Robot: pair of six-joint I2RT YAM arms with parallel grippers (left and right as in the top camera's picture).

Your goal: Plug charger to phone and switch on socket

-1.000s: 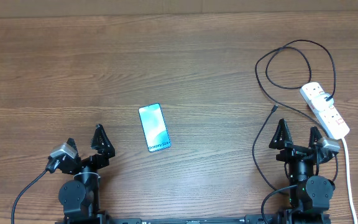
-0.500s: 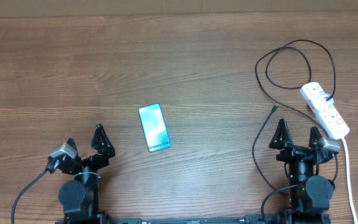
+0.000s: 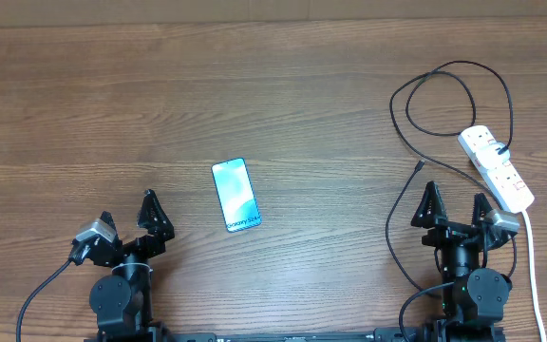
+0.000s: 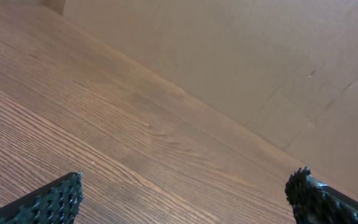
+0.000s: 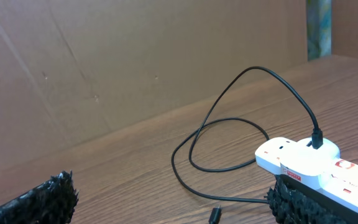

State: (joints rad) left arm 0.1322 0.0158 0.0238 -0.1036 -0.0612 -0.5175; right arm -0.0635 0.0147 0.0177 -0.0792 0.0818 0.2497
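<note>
The phone [image 3: 235, 195] lies flat on the wooden table, left of the middle, its light blue screen up and its text end toward me. The white socket strip [image 3: 497, 168] lies at the right; it also shows in the right wrist view [image 5: 316, 163]. The charger's white plug [image 5: 316, 138] sits in the strip near its far end, and its thin cable [image 3: 444, 76] loops away. The connector tip [image 3: 418, 168] lies loose on the table, seen too in the right wrist view [image 5: 215, 215]. My left gripper [image 3: 129, 217] and right gripper [image 3: 456, 201] are open and empty near the front edge.
The strip's thick white cord [image 3: 534, 261] runs toward the front right edge. A brown cardboard wall [image 5: 135, 56] stands behind the table's far edge.
</note>
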